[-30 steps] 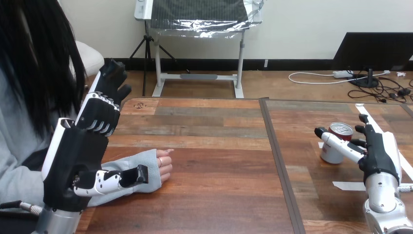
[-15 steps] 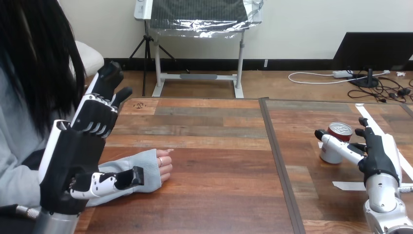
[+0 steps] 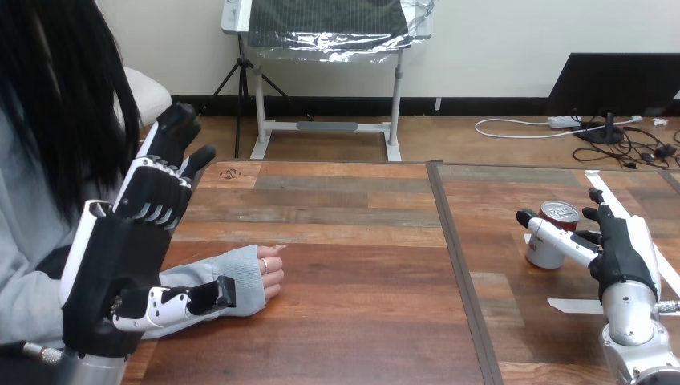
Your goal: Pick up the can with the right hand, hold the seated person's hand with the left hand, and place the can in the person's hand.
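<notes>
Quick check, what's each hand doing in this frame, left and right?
Left hand: open, raised, holding nothing.
Right hand: open, thumb and fingers on either side of the can, not yet closed on it.

1. We see the table point(image 3: 353, 241) as wood-grain planks, smooth, with a low satin sheen.
2. The seam strip point(image 3: 461, 273) dividing it looks darker and matt; we cannot tell its material.
3. The can point(image 3: 547, 250) looks like metal, with a glossy printed wall and a bright bare rim.
4. The left hand point(image 3: 120, 265) and right hand point(image 3: 617, 257) pair matt black plastic with glossy white shells.
5. The left forearm point(image 3: 88, 369) and right forearm point(image 3: 633, 329) show silver metal with a dull, brushed finish.
6. The tape strip point(image 3: 573, 305) looks white, thin, matt and paper-like.
7. The person's sleeve point(image 3: 232, 277) is soft, matt cloth.
</notes>
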{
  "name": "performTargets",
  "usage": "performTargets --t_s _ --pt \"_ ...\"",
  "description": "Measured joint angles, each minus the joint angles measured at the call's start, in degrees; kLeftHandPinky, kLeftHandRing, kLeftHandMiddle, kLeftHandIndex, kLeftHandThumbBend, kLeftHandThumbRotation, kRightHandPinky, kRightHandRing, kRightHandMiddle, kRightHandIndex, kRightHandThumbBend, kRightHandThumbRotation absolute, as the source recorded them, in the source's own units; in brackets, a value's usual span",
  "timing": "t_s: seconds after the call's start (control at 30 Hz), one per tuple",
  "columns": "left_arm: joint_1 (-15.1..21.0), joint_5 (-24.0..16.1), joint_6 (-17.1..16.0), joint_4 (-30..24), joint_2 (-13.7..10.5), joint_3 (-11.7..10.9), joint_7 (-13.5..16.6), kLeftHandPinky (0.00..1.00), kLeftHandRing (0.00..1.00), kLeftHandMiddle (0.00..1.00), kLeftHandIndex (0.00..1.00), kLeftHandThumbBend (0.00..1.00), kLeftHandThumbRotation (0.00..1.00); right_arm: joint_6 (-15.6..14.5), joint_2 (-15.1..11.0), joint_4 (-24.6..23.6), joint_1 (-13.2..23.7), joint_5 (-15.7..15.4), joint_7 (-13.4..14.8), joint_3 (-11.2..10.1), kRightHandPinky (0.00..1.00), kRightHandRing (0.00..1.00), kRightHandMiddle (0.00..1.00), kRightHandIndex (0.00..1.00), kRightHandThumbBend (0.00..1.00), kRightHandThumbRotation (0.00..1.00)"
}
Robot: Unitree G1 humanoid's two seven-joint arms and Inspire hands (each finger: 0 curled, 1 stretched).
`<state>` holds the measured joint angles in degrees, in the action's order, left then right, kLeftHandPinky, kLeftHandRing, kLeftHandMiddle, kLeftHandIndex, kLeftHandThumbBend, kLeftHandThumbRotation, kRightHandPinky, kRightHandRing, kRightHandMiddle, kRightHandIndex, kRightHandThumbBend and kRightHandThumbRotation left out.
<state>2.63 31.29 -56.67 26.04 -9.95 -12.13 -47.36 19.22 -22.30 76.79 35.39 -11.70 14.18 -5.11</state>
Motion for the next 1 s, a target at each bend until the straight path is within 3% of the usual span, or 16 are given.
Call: performTargets --t_s 0.67,1.0 --pt "-2.59 -2.62 1.29 -2.89 0.11 0.01 5.32 0.88 0.97 0.98 0.94 1.0 0.38 -0.51 -0.1 0.0 0.32 -0.24 -0.35 0.38 0.72 0.8 0.92 0.98 1.0 0.54" --pt "-2.95 -2.72 1.62 -3.55 0.07 0.06 5.96 0.88 0.97 0.98 0.94 1.0 0.37 -0.54 -0.1 0.0 0.38 -0.6 -0.35 0.65 0.73 0.81 0.92 0.98 1.0 0.54"
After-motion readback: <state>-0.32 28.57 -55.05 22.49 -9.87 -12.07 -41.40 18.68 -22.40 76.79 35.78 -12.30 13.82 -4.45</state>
